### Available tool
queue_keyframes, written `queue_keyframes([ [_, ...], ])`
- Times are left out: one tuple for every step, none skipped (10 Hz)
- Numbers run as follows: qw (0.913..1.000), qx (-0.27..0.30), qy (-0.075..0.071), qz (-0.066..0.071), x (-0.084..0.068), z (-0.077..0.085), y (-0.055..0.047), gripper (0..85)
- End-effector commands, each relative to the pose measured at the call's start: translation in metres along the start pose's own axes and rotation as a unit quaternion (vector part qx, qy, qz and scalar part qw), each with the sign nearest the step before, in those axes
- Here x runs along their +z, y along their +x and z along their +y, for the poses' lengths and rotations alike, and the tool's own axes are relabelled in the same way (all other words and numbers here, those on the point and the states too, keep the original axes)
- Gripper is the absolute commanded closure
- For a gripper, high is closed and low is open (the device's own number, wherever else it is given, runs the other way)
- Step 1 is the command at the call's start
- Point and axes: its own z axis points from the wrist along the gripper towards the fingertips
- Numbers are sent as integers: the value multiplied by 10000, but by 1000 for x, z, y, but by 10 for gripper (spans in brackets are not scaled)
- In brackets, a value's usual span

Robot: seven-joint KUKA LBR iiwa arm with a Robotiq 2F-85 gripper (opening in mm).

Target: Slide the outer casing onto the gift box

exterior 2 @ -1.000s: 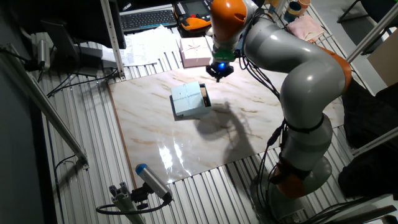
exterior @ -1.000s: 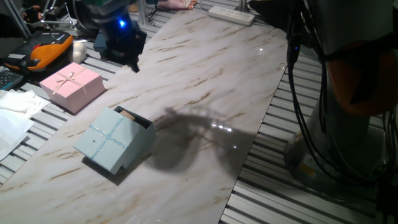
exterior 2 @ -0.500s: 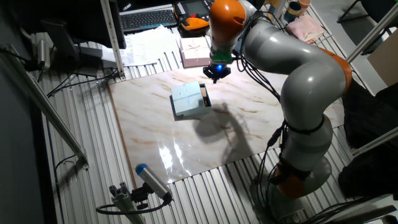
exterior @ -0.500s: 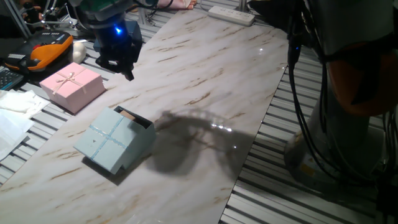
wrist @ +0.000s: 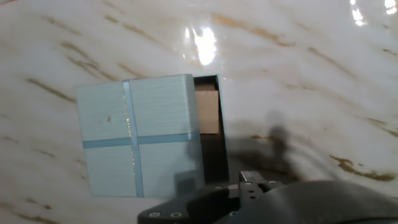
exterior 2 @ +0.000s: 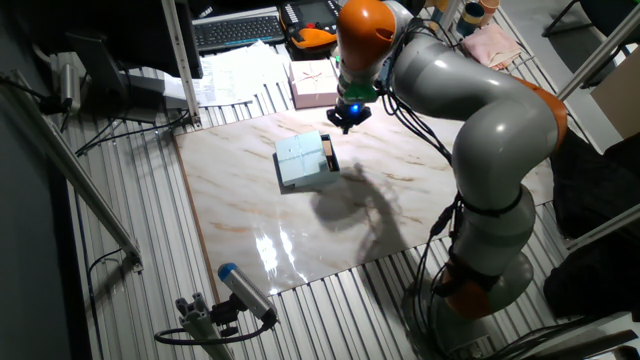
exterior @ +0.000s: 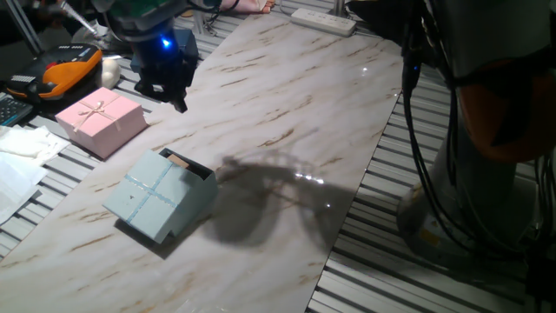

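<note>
One pink box [exterior: 99, 121] beside table [exterior: 287, 113] | outer casing [exterior: 156, 198] unobstructed

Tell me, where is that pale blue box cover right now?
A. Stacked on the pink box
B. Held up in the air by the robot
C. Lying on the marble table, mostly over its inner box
C: the outer casing lies on the table, with the gift box showing at one end.

Glossy marble-patterned tabletop [exterior: 287, 113] on a ribbed metal bench [exterior 2: 130, 240], cluttered edges.
</note>
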Motion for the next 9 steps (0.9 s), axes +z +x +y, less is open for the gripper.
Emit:
queue_keyframes([
  [9987, -388, -241, 209, 0, 0, 0, 850],
  [9971, -496, -436, 381, 0, 0, 0, 850],
  [9970, -600, -296, 380, 0, 0, 0, 850],
  [9979, -564, -82, 321, 0, 0, 0, 850],
  [9987, -448, 110, 229, 0, 0, 0, 850],
  [9988, -364, 112, 295, 0, 0, 0, 850],
  [9988, -350, 120, 325, 0, 0, 0, 850],
  [9992, -265, 102, 263, 1, 10, -1, 850],
  [9994, -229, 227, 152, 3, 27, -3, 850],
])
